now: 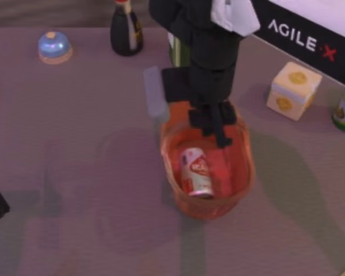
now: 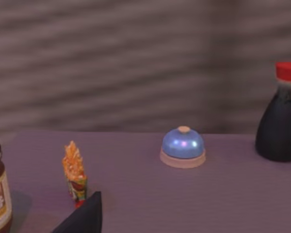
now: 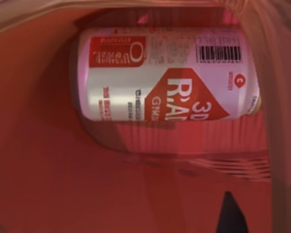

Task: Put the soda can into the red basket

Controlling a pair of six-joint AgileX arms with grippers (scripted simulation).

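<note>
Fingers of the right gripper hang inside the mouth of the red basket, apart and holding nothing; the soda can lies on its side on the basket floor just below and beyond the fingertips, free of them; the right wrist view shows the can with woven red wall around it and one dark fingertip clear of it.

Judged from this, the can is delivered and what remains is lifting out; the risk lies there. The basket handle cannot be made out under the arm, so a lift that drifts sideways could hook it or the rim and drag or tip the basket; the can, resting on its side, would then roll.

Left gripper sits parked at the table's left edge, well apart from the basket; whether its fingers are apart or together I cannot tell; its wrist view looks past a blue bell and a soy-sauce bottle.
</note>
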